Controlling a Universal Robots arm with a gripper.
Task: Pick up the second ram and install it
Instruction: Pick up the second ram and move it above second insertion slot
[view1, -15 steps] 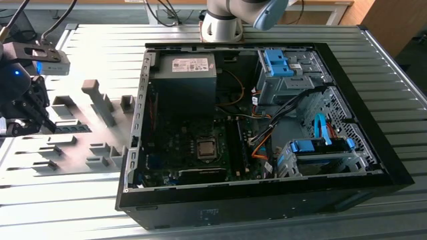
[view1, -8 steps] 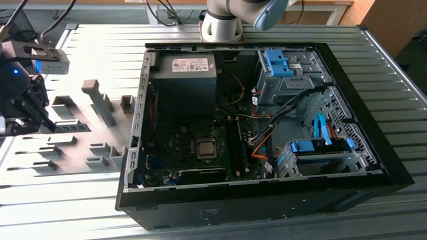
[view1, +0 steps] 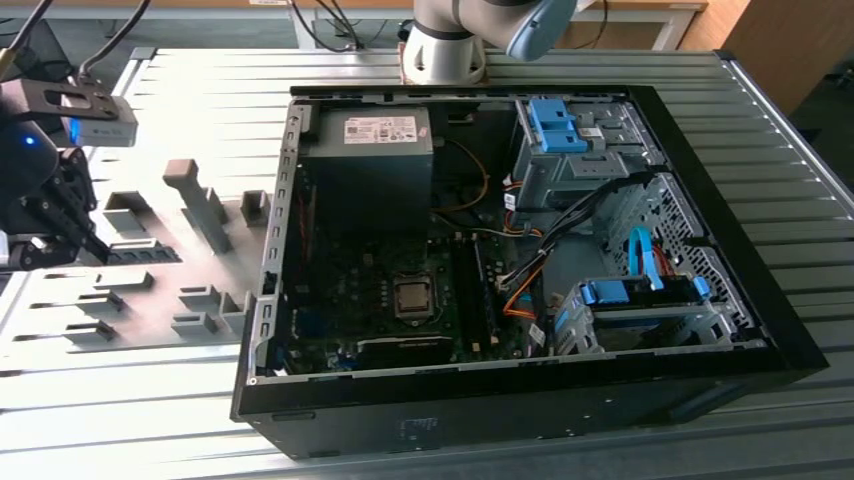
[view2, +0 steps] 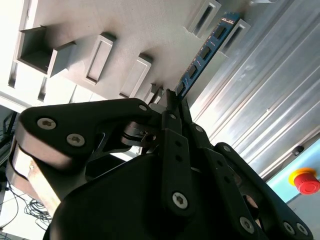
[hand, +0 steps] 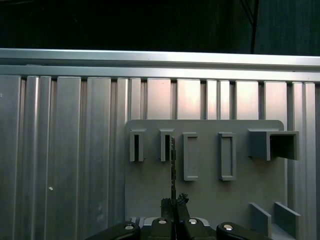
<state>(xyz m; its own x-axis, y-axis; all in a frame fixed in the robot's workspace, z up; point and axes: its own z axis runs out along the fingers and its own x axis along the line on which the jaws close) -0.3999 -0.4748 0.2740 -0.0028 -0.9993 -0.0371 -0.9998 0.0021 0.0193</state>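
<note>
Blue second ram (view2: 204, 52) pinched by pincer (view2: 176, 99), grey holder blocks (view2: 100, 57) beside, computer case (view1: 534, 400) apart

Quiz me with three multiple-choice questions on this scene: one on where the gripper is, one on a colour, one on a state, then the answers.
1. Where is the gripper?
A. Over the grey holder plate
B. Inside the computer case
C. Over bare table slats

2. What colour is the second ram?
A. Green
B. Blue
C. Red

3. What state is the second ram in?
A. Lying loose
B. Plugged into a slot
C. Clamped in the gripper

Answers:
1 A, the first wrist view shows the plate beneath it.
2 B, its board shows blue in the second wrist view.
3 C, the gripper is shut on its near end.
</note>
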